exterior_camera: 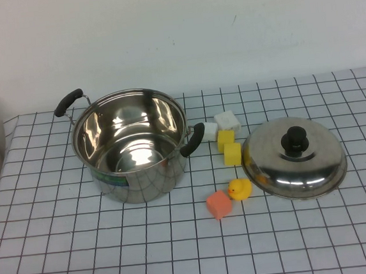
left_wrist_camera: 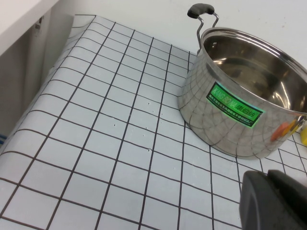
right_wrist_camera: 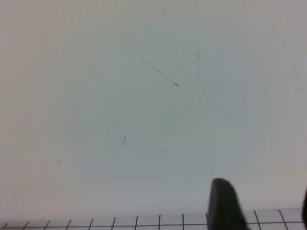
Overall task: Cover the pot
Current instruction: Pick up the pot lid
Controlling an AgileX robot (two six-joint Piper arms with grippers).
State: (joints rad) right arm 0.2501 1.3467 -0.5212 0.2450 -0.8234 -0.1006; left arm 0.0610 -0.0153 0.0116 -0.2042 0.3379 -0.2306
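On the left of the grid-patterned white tablecloth (exterior_camera: pixel 64 250) stands the large shiny stainless-steel stockpot (exterior_camera: pixel 131 145), upright and uncovered, its two black side handles pointing away to the left rear and toward the right. The left gripper (left_wrist_camera: pixel 276 199) is out of the high view; in its wrist view only a dark corner of it shows, low and near the pot's side with the green label, and its fingers are closed.

Between pot and lid lies a scatter of small things: two white blocks (exterior_camera: pixel 219 125), two yellow blocks (exterior_camera: pixel 229 147), an orange cube (exterior_camera: pixel 219 204) and a small yellow rubber duck (exterior_camera: pixel 240 189). The duck sits just beside the rim of the domed steel lid with the black knob (exterior_camera: pixel 294 157), which rests dome-up on the cloth to the right.

The right gripper (right_wrist_camera: pixel 259 203) appears only as dark finger shapes in its wrist view, aimed at the bare wall; it seems parted, though the view is poor. A dark shape at the high view's right edge may be that arm.

The risks appear to be these: a lid dragged low toward the pot would likely sweep the blocks or duck along, or into the pot. The small round knob on slick steel could slip from an off-centre pinch. A lid set down tilted may catch the pot's near handle or rim and sit crooked.
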